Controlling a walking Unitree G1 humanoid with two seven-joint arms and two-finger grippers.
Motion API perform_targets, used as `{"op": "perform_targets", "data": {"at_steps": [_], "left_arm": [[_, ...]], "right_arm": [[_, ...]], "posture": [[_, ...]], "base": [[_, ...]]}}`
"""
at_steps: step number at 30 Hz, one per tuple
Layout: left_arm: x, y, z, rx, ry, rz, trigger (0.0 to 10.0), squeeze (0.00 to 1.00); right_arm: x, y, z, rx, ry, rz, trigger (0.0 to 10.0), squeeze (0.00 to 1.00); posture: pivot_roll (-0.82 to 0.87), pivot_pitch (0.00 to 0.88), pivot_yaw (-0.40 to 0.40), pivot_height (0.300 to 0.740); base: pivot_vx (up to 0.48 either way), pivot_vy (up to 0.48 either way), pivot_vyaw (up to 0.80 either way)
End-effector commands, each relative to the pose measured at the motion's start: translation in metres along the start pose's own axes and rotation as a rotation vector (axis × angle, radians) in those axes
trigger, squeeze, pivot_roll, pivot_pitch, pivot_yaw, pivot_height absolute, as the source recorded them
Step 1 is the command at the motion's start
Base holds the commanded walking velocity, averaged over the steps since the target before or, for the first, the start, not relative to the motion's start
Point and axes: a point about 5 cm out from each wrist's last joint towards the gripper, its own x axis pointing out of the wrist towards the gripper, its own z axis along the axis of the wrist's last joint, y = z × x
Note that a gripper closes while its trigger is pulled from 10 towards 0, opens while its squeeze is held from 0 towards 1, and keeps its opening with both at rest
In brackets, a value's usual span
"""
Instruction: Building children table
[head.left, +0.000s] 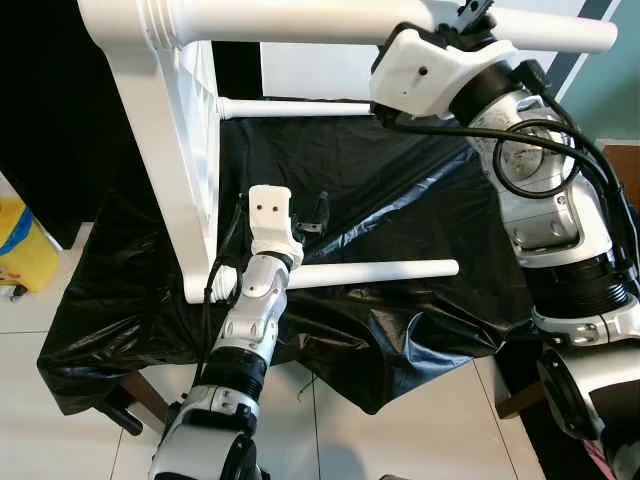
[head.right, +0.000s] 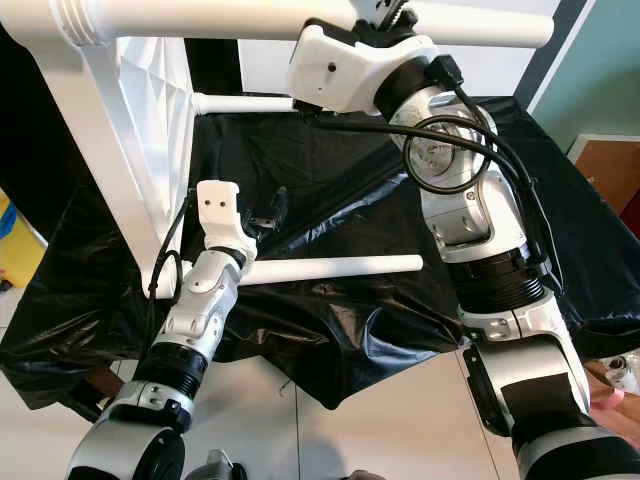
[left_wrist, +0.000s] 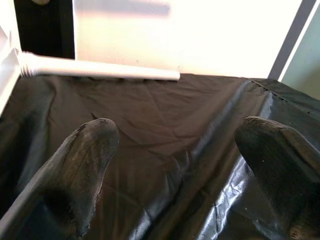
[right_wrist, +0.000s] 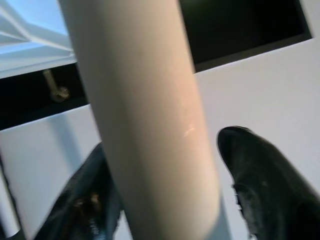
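Black plastic sheeting (head.left: 400, 200) covered the work surface, creased and glossy, hanging over the near edge toward the pale tiled floor (head.left: 420, 430). On it lay the white children's table (head.left: 165, 150) on its side: the flat top stood upright at the robot's left, and round legs ran out from it to the right. One top leg (head.left: 300, 18) crossed the upper edge of the head views; a far leg (head.left: 290, 107) lay low at the back of the sheeting; a near leg (head.left: 375, 272) rested along the sheeting in front.

Head views placed the right arm raised, its wrist housing up against the top leg. The right gripper (right_wrist: 165, 200) appeared in its wrist view alone: both black fingers (right_wrist: 265, 180) stood apart on either side of the leg, the cream-white tube filling the gap between them; whether the pads pressed it could not be told. A small brass fitting (right_wrist: 55, 87) showed behind, against a dark gap.

The left gripper (left_wrist: 185, 165) hovered low over the sheeting just beyond the near leg, fingers spread wide with nothing between them. Its wrist view looked across the sheeting to the far leg (left_wrist: 100, 67).

A yellow object (head.left: 20, 250) sat on the floor at far left.
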Motion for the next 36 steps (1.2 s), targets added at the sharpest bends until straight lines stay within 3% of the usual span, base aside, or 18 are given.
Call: {"op": "perform_targets", "data": {"at_steps": [1, 2, 3, 4, 8, 9, 12, 17, 19, 20, 21, 22, 25, 26, 27, 31, 34, 36], "left_arm": [[0.000, 0.002, -0.006, -0.020, 0.018, 0.041, 10.0, 0.00], [0.001, 0.006, -0.008, -0.031, 0.029, 0.074, 10.0, 0.00], [0.002, 0.008, -0.010, -0.039, 0.035, 0.097, 10.0, 0.00], [0.003, 0.011, -0.012, -0.054, 0.038, 0.128, 10.0, 0.00], [0.002, 0.014, -0.016, -0.095, 0.045, 0.196, 10.0, 0.00], [0.002, 0.015, -0.019, -0.086, 0.052, 0.218, 10.0, 0.00], [-0.002, 0.029, -0.025, -0.042, 0.073, 0.316, 10.0, 0.00], [-0.004, 0.046, -0.022, -0.006, 0.071, 0.402, 10.0, 0.00], [-0.001, 0.062, -0.007, 0.041, 0.021, 0.451, 10.0, 0.00], [0.011, 0.067, 0.023, 0.074, -0.069, 0.451, 10.0, 0.00], [0.011, 0.067, 0.023, 0.074, -0.069, 0.451, 10.0, 0.00], [0.018, 0.069, 0.044, 0.094, -0.132, 0.448, 10.0, 0.00], [0.038, 0.061, 0.100, 0.140, -0.274, 0.393, 10.0, 0.00], [0.038, 0.061, 0.100, 0.140, -0.274, 0.393, 10.0, 0.00], [0.047, 0.053, 0.128, 0.156, -0.335, 0.354, 10.0, 0.00], [0.058, 0.038, 0.166, 0.155, -0.418, 0.296, 10.0, 0.00], [0.066, -0.002, 0.221, 0.133, -0.557, 0.155, 10.0, 0.00], [0.066, -0.013, 0.230, 0.135, -0.583, 0.116, 10.0, 0.00]], "right_arm": [[0.003, -0.009, 0.003, -0.008, -0.005, 0.001, 7.7, 0.00], [0.003, -0.011, 0.002, -0.008, 0.006, 0.015, 10.0, 0.00], [0.004, -0.013, 0.001, -0.008, 0.014, 0.028, 10.0, 0.00], [0.004, -0.014, -0.001, 0.002, 0.030, 0.039, 1.8, 0.00], [0.002, -0.016, -0.009, 0.127, 0.112, 0.066, 1.1, 0.00], [0.001, -0.017, -0.012, 0.201, 0.152, 0.068, 10.0, 0.00], [0.001, -0.024, -0.021, 0.400, 0.235, 0.020, 10.0, 0.00], [0.001, -0.033, -0.025, 0.521, 0.276, -0.046, 10.0, 0.00], [0.000, -0.042, -0.028, 0.652, 0.297, -0.130, 10.0, 0.00], [-0.001, -0.050, -0.032, 0.733, 0.306, -0.209, 10.0, 0.00], [-0.001, -0.050, -0.032, 0.733, 0.306, -0.209, 10.0, 0.00], [-0.003, -0.055, -0.033, 0.783, 0.311, -0.257, 10.0, 0.00], [-0.008, -0.064, -0.039, 0.890, 0.329, -0.362, 10.0, 0.00], [-0.008, -0.064, -0.039, 0.890, 0.329, -0.362, 10.0, 0.00], [-0.012, -0.070, -0.042, 0.916, 0.333, -0.407, 10.0, 0.00], [-0.018, -0.078, -0.046, 0.938, 0.341, -0.466, 10.0, 0.00], [-0.040, -0.080, -0.058, 0.932, 0.375, -0.557, 10.0, 0.00], [-0.049, -0.073, -0.064, 0.897, 0.416, -0.562, 10.0, 0.00]], "posture": [[-0.09, 0.039, -0.061, 0.740], [-0.09, 0.038, -0.060, 0.740], [-0.10, 0.038, -0.060, 0.740], [-0.10, 0.037, -0.059, 0.740], [-0.11, 0.035, -0.059, 0.740], [-0.11, 0.035, -0.059, 0.740], [-0.12, 0.036, -0.059, 0.740], [-0.12, 0.039, -0.057, 0.740], [-0.12, 0.040, -0.054, 0.740], [-0.12, 0.045, -0.052, 0.740], [-0.12, 0.045, -0.052, 0.740], [-0.12, 0.045, -0.051, 0.740], [-0.11, 0.044, -0.053, 0.740], [-0.11, 0.044, -0.053, 0.740], [-0.10, 0.045, -0.050, 0.740], [-0.10, 0.043, -0.051, 0.740], [-0.09, 0.044, -0.045, 0.740], [-0.10, 0.047, -0.038, 0.740]], "base": [[0.000, 0.000, 0.00], [0.000, 0.000, 0.00], [0.000, 0.000, 0.00], [0.000, 0.000, 0.00], [0.000, 0.000, 0.00], [0.000, 0.000, 0.00], [0.000, 0.000, 0.00], [0.000, 0.000, 0.00], [0.000, 0.000, 0.00], [0.000, 0.000, 0.00], [0.000, 0.000, 0.00], [0.000, 0.000, 0.00], [0.000, 0.000, 0.00], [0.000, 0.000, 0.00], [0.000, 0.000, 0.00], [0.000, 0.000, 0.00], [0.000, 0.000, 0.00], [0.000, 0.000, 0.00]]}}
